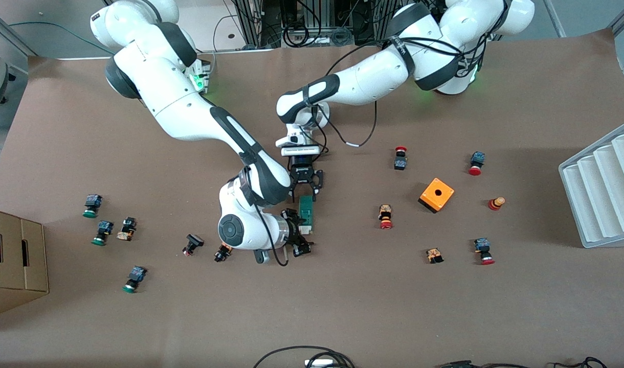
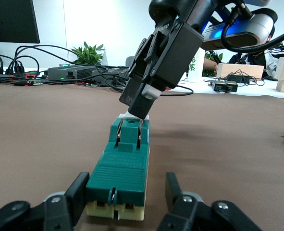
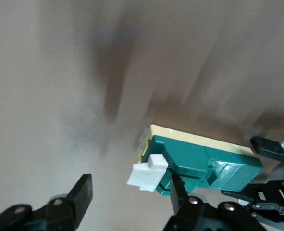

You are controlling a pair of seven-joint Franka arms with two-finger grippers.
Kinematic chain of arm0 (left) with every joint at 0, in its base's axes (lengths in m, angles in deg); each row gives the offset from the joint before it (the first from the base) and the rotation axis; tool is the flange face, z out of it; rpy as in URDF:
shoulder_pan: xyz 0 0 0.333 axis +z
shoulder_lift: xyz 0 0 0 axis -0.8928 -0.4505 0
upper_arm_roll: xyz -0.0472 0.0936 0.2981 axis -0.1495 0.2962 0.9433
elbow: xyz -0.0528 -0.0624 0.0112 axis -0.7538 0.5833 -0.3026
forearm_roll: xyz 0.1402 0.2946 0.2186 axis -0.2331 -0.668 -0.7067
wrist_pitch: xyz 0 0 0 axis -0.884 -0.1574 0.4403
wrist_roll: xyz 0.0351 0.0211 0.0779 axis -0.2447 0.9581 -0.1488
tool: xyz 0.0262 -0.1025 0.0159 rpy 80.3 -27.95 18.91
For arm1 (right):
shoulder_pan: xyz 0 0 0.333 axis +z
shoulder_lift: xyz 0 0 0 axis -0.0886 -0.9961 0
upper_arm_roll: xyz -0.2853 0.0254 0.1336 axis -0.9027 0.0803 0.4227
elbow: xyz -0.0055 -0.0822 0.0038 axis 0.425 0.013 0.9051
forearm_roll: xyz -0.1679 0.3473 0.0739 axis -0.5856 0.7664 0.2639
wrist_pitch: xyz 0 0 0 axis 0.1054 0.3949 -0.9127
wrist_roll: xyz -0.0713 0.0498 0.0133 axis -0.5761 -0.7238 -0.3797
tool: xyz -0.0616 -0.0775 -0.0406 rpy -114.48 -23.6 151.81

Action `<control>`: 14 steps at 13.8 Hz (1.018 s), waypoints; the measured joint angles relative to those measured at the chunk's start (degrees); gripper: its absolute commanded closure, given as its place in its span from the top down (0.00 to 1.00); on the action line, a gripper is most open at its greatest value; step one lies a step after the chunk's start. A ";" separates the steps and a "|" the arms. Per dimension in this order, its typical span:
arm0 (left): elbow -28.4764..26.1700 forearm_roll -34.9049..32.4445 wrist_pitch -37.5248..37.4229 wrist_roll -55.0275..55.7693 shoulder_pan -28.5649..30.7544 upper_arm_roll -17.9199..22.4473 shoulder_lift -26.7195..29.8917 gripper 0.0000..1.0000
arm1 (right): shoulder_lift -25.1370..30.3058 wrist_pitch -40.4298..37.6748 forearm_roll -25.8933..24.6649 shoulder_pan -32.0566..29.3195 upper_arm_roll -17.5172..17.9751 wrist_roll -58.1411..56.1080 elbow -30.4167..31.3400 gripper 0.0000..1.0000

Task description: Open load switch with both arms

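Note:
The load switch (image 1: 306, 209) is a narrow green block lying on the brown table, its white piece (image 1: 305, 229) at the end nearer the front camera. My left gripper (image 1: 306, 191) is down at the farther end, open, with its fingers either side of the switch (image 2: 127, 163). One finger (image 2: 79, 192) is against the side and the other stands a little off. My right gripper (image 1: 297, 232) is open at the nearer end. The white piece (image 3: 148, 175) sits between its fingers, close to one finger (image 3: 178, 190).
Small red-capped buttons (image 1: 386, 217) and green-capped buttons (image 1: 92, 204) lie scattered about, one (image 1: 222, 252) close by the right arm's wrist. An orange box (image 1: 436, 194) sits toward the left arm's end, near a white rack (image 1: 603, 189). A cardboard box (image 1: 15, 255) stands at the right arm's end.

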 measured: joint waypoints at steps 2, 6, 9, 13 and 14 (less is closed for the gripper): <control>-0.02 0.23 -0.24 0.01 0.00 -0.01 -0.02 0.50 | 0.00 -0.65 0.00 0.00 -0.07 -0.02 -0.21 0.63; -0.11 0.62 -0.67 0.01 0.00 -0.02 -0.02 0.46 | 0.20 -1.93 0.00 0.02 -0.67 -0.03 -0.73 0.63; -0.11 0.60 -0.65 0.01 0.00 -0.02 -0.02 0.47 | 0.51 -3.87 0.00 0.10 -1.83 -0.03 -1.32 0.64; -0.11 0.59 -0.63 0.01 0.00 -0.02 -0.02 0.48 | 0.52 -4.29 0.00 1.90 -3.24 2.08 -1.36 0.63; -0.11 0.59 -0.63 0.01 0.00 -0.02 -0.02 0.48 | 0.52 -4.29 0.00 2.60 -3.68 3.67 -1.36 0.63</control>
